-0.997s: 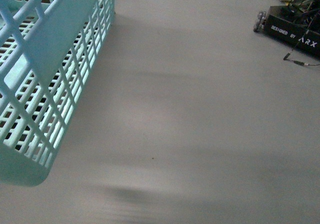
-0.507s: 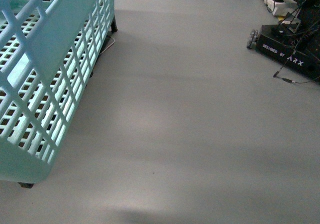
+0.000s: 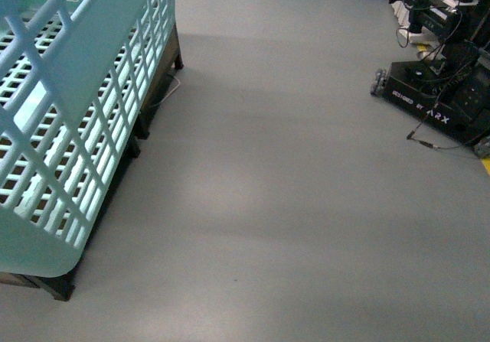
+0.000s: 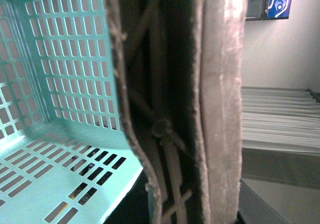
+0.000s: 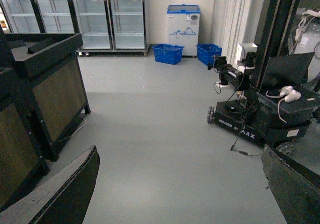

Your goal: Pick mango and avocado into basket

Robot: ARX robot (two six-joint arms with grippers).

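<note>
Lattice walls of the basket (image 3: 84, 74) are seen at close range in the front view, with a dark stand (image 3: 53, 285) showing just below the basket. The left wrist view is filled by a dark frame (image 4: 222, 108) beside the basket's slotted floor. The left gripper is not seen, so its state cannot be told. Fingers (image 5: 75, 189) of the right gripper (image 5: 179, 156) are held wide apart. A black robot base (image 3: 436, 101) is parked well right of the basket, across grey floor (image 3: 291, 204).
</note>
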